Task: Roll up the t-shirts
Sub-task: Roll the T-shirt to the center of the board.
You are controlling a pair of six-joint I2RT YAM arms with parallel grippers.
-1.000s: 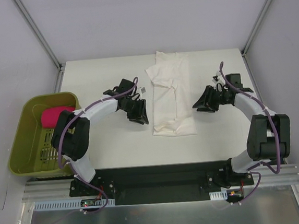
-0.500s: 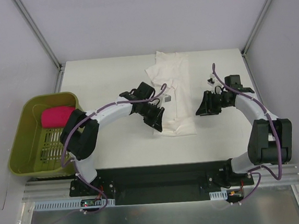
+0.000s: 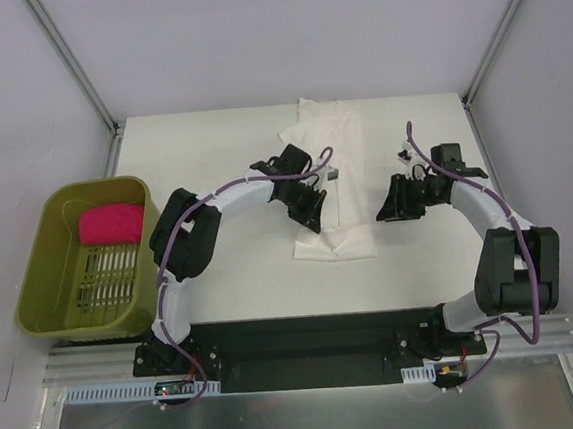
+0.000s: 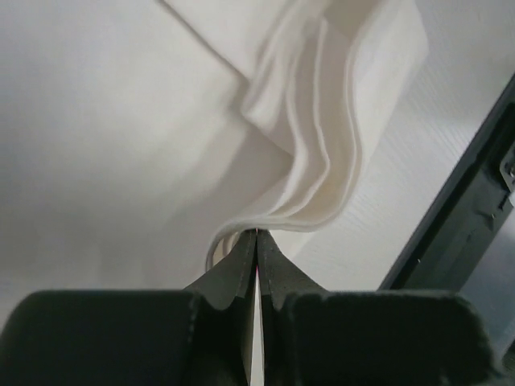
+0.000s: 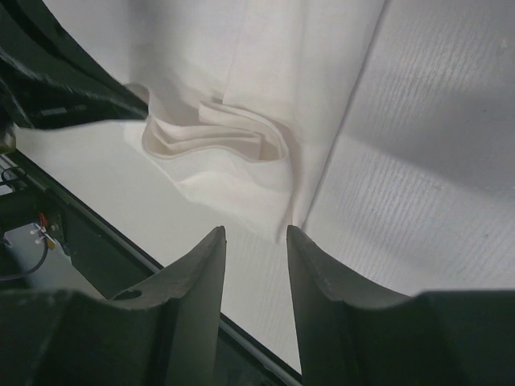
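Shirt [image 3: 332, 185] is plain white, creamier in the folds, on a white table [image 3: 221, 270] with a fine ribbed grain. Bundle [image 3: 110, 223] is bright pink inside an olive-green basket [image 3: 33, 297] with a slotted floor. Arms [image 3: 239, 190] are white with black joints and purple cables [image 3: 409, 138], left gripper [image 4: 256, 233] and right gripper [image 5: 256, 233] both black, base [image 3: 297, 339] black, walls [image 3: 281, 34] pale grey.

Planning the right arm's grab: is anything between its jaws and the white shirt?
Nothing visible does. The right gripper has its jaws open just off the edge of the white shirt, with only bare table between. The left gripper pinches the shirt's opposite side, out of the way.
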